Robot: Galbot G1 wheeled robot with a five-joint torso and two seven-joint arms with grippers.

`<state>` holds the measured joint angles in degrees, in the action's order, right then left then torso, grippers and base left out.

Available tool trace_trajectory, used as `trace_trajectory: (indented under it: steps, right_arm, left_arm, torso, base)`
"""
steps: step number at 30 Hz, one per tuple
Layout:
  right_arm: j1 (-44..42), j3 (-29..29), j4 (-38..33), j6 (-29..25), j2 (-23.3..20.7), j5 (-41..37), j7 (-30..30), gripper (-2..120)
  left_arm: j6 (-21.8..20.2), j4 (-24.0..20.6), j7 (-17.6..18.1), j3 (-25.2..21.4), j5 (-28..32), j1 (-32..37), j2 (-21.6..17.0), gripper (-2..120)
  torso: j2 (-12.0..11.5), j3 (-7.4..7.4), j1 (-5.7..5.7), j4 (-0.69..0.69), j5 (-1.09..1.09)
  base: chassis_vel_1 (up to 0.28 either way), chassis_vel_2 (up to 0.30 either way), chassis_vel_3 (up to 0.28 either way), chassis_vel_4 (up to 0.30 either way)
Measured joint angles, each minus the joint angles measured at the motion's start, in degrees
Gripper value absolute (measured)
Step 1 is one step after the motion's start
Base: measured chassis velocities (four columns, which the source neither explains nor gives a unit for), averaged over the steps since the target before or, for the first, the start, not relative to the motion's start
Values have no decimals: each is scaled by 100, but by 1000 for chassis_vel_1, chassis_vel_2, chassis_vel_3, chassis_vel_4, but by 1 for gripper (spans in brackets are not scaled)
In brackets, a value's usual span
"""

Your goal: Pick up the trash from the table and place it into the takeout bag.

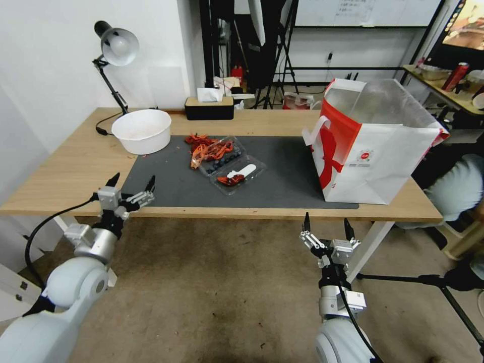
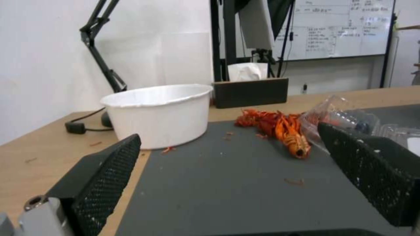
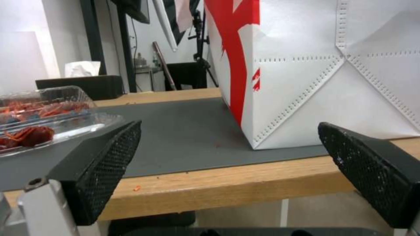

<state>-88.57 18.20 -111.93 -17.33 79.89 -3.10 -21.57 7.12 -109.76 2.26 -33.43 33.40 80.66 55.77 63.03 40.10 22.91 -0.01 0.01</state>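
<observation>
The crayfish shells (image 1: pixel 202 147) lie loose on the grey mat (image 1: pixel 282 176) in the middle of the frame, spilling beside the clear plastic tray (image 1: pixel 233 164). If I pinch that tray badly, bits may drop on the bench (image 1: pixel 65 171). The takeout bag (image 1: pixel 375 146) stands at the right. My left gripper (image 1: pixel 132 189) and right gripper (image 1: pixel 326 228) have fingers wide open, holding nothing.

Matt grey mat (image 1: pixel 282 176) on light-wood table (image 1: pixel 65 171).
</observation>
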Motion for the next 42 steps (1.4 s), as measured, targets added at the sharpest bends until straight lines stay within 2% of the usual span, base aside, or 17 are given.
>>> trace_trajectory:
  steps: [18,42]
  right_arm:
    - [80,-57,59,24,-33,-20,46,100]
    - [108,-77,106,33,-68,-43,174,100]
  left_arm:
    - [620,137,-197,-201,-391,782,446,100]
    - [746,195,-204,-200,-559,948,562,100]
  torso:
    - [-1,0,1,2,-1]
    - [-1,0,1,1,-1]
  base:
    - [0,0,0,0]
    - [0,0,0,0]
